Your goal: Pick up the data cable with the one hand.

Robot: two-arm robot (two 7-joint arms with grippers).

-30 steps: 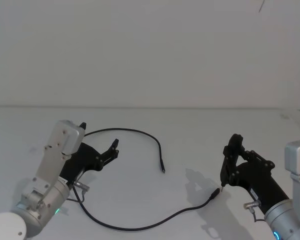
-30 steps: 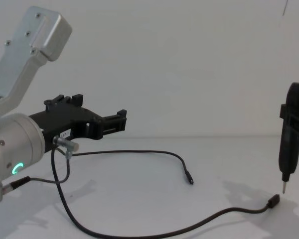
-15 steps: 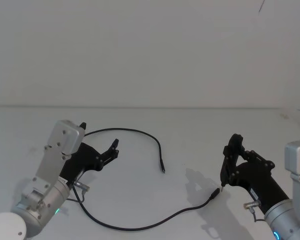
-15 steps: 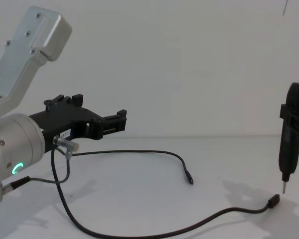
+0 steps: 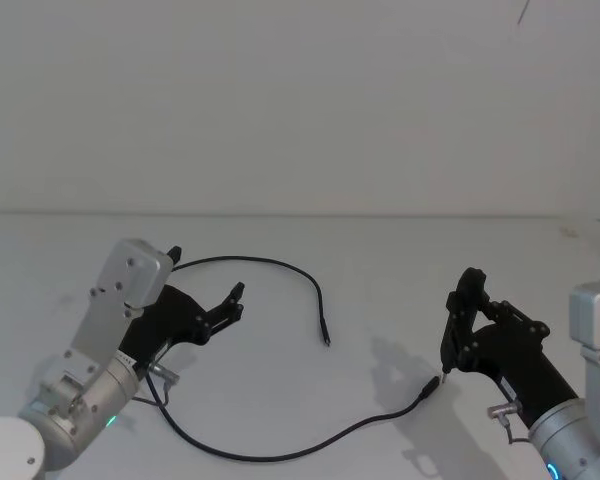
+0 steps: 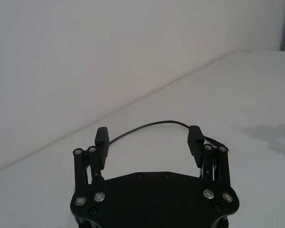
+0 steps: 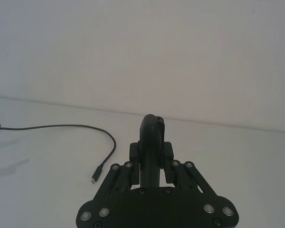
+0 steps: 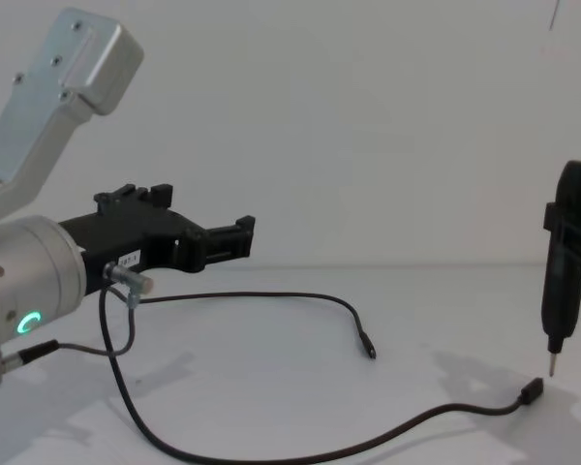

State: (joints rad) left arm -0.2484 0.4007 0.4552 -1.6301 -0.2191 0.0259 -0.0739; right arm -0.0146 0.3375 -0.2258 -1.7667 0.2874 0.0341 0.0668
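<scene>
The data cable [image 5: 270,261] is a thin black cord lying loose on the white table [image 5: 380,250]. It arcs from behind my left gripper to one plug [image 5: 327,343] mid-table. It then loops along the near side to a second plug [image 8: 533,390]. My left gripper [image 5: 236,302] hovers open above the table, just inside the cable's left bend, with nothing between its fingers [image 6: 102,137]. My right gripper [image 5: 468,322] is shut on a slim black tool [image 8: 562,276] held upright, its metal tip just above the second plug.
A short grey wire [image 8: 124,325] with silver plugs hangs under the left wrist. A plain white wall [image 5: 300,100] rises behind the table.
My left gripper has edged slightly forward and to the right above the table. The cable and the right gripper have not moved.
</scene>
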